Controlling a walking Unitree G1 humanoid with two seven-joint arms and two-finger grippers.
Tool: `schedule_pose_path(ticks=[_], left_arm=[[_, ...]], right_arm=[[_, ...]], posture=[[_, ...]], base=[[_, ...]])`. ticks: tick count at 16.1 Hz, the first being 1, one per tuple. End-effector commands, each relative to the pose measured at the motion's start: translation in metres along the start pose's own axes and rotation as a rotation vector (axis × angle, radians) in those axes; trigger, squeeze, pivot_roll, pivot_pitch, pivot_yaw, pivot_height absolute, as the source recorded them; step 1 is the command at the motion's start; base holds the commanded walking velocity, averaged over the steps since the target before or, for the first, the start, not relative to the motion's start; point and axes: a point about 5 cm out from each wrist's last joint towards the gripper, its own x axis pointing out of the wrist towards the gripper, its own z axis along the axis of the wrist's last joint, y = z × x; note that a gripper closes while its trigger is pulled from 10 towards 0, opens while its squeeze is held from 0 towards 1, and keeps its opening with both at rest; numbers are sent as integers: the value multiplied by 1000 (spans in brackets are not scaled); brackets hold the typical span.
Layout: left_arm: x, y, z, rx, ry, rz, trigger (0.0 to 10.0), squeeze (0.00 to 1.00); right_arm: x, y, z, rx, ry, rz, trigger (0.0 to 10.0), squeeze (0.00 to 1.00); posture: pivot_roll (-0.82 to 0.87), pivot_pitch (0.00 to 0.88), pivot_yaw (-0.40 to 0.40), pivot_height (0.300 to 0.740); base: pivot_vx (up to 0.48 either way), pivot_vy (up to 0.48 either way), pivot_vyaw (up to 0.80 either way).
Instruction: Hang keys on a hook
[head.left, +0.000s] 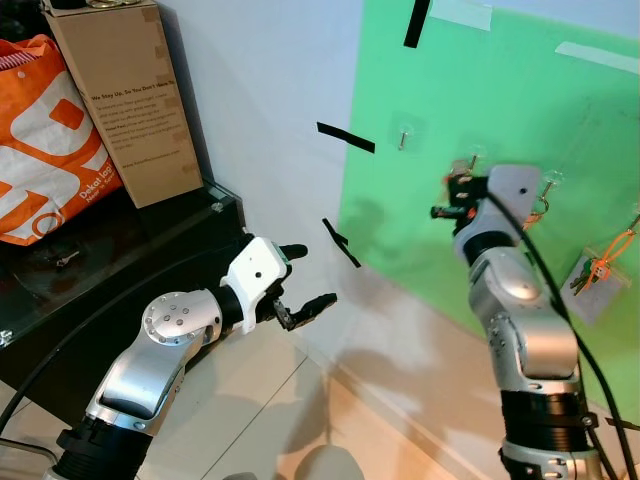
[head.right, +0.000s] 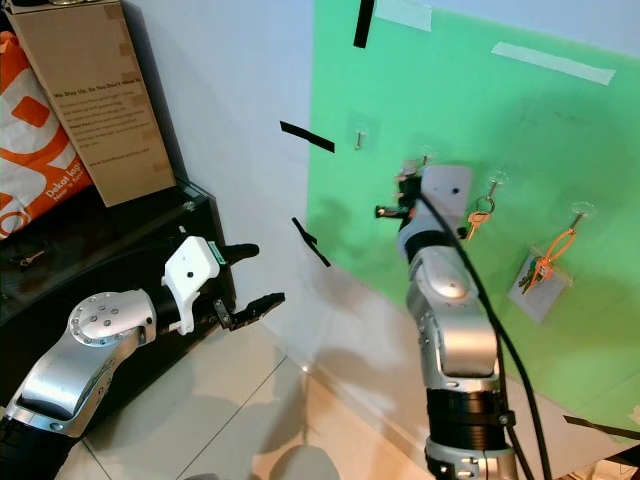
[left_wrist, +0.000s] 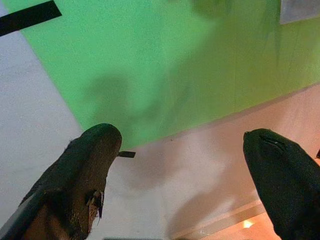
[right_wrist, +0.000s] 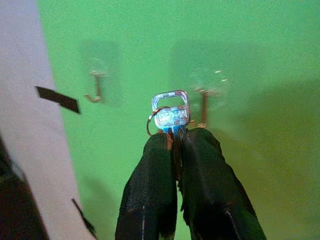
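Right pincer (right_wrist: 175, 142) clamped on the key (right_wrist: 171, 114), held up at the green board just beside a free hook (right_wrist: 202, 106); line the ring's opening over the hook tip before letting go; left pincer (head.left: 300, 285) apart, idle low.

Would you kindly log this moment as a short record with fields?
right end effector: shut on a silver key, raised at the green board
nearest hook: just beside the key, bare
left hook: bare
other hooks: orange-tagged keys and an orange lanyard already hanging
left end effector: open, idle, low by the wall
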Motion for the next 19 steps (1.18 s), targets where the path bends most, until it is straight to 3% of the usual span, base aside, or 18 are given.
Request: schedule_pose_path(ticks=[1, 6, 14, 16, 19], left_arm=[[0, 0, 4, 12, -7, -7, 10000, 0], [0, 0, 4, 4, -5, -12, 10000, 0], [0, -1, 4, 2, -2, -14, 10000, 0], [0, -1, 4, 2, -2, -12, 10000, 0], [0, 0, 4, 2, -3, -9, 10000, 0]], right_arm=[[2, -4, -2, -13, 26, -25, 10000, 0], [-1, -1, -9, 19, 68, -32, 10000, 0], [-4, 10, -20, -11, 144, 50, 10000, 0], [-4, 9, -18, -5, 130, 48, 10000, 0], [-6, 11, -2, 59, 22, 93, 10000, 0]], posture=[[-33, 0, -22, 740], [-36, 0, -19, 740], [-32, 0, -21, 740], [-32, 0, -21, 740], [-33, 0, -21, 740]], base=[[0, 0, 0], [0, 0, 0], [0, 0, 0], [0, 0, 0], [0, 0, 0]])
